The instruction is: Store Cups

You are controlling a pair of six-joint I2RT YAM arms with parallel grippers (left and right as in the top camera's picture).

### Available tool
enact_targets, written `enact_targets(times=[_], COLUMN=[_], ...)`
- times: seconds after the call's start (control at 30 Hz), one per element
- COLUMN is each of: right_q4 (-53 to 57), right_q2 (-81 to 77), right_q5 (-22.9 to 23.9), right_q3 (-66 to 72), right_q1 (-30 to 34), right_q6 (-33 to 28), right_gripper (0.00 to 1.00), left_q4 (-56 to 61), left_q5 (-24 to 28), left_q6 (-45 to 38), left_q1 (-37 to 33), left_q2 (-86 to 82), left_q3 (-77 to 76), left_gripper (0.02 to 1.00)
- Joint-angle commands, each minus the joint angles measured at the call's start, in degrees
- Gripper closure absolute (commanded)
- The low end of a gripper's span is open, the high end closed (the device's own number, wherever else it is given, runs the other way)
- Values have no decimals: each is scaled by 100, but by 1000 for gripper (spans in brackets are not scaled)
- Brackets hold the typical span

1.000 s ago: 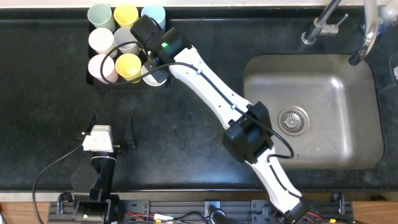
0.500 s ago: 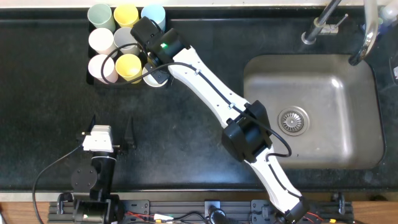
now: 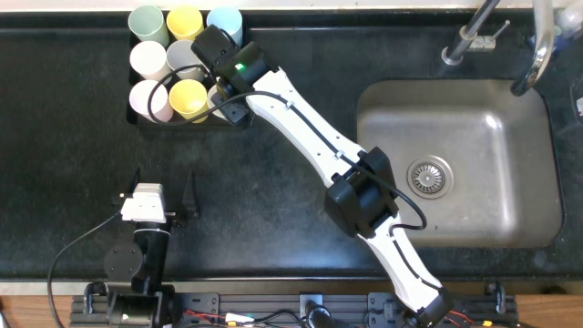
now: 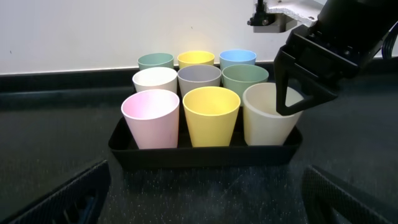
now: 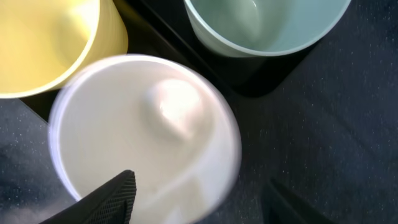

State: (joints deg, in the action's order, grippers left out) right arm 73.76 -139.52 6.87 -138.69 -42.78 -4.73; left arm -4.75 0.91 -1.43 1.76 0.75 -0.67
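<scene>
Cream plastic cup [image 4: 267, 118]: in corner of black plastic tray [image 4: 205, 154]. Right gripper [image 5: 199, 183]: fingers apart, astride cup rim. Left gripper [image 4: 205, 177]: fingers spread wide, empty.

Black speckled ctr [image 3: 73, 164], steel sink [image 3: 492, 128] w/ faucet [image 3: 474, 32], white wall [image 4: 74, 31] behind

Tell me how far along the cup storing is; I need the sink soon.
Eight cups already stand in the black tray. The ninth, the cream cup, is in the last corner slot with the right claw at its rim. Left: the claw pulling clear.
</scene>
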Motion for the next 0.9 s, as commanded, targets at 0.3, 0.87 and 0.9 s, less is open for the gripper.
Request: enact_targets(times=[0.3, 0.87, 0.9], right_q4=[-210, 234, 424], right_q2=[-15, 1421, 1622], right_q5=[546, 538, 472], right_q3=[-24, -1436, -1436], right_q1=[-33, 789, 986], right_q6=[2, 837, 955], right_gripper=[3, 5, 3], left_q4=[-7, -7, -7], left_q5=[52, 52, 52], left_q6=[105, 105, 105], left_q1=[-9, -9, -11], left_q2=[-59, -59, -59], left_q3=[20, 20, 20], left_gripper=[20, 20, 20])
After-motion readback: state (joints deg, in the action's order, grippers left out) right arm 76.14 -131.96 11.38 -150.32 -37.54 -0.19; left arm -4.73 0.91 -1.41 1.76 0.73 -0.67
